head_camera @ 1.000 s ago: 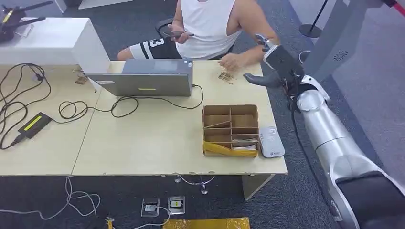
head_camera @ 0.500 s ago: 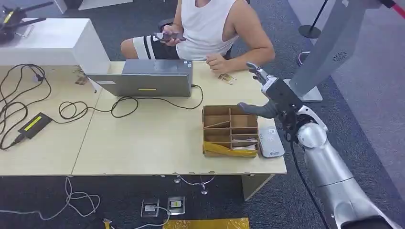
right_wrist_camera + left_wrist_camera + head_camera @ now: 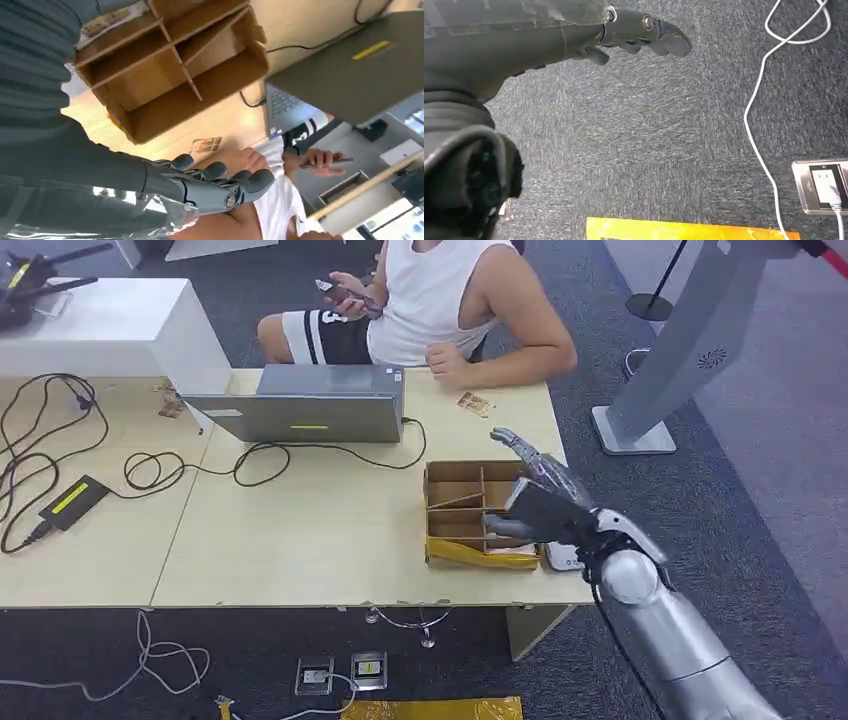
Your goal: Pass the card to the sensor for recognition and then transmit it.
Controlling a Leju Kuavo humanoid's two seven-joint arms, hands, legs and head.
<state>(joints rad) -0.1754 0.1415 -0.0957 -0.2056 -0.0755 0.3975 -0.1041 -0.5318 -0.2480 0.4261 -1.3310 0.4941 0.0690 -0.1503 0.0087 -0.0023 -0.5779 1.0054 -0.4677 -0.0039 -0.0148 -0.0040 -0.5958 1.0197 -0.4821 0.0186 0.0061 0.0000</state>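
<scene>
R hand [image 3: 540, 502] hovers open over the divided cardboard box [image 3: 470, 502], whose thin partitions split it into narrow slots, tight for fingers. Bare tabletop [image 3: 320, 540] lies free left of the box toward the near edge, w/ laptop [image 3: 300, 405] and its cable [image 3: 260, 455] blocking the far side. A seated person's forearm [image 3: 500, 365] rests on the far table edge just beyond a card [image 3: 475, 403].

R hand [image 3: 540, 502] empty, spread over box [image 3: 455, 502].
</scene>
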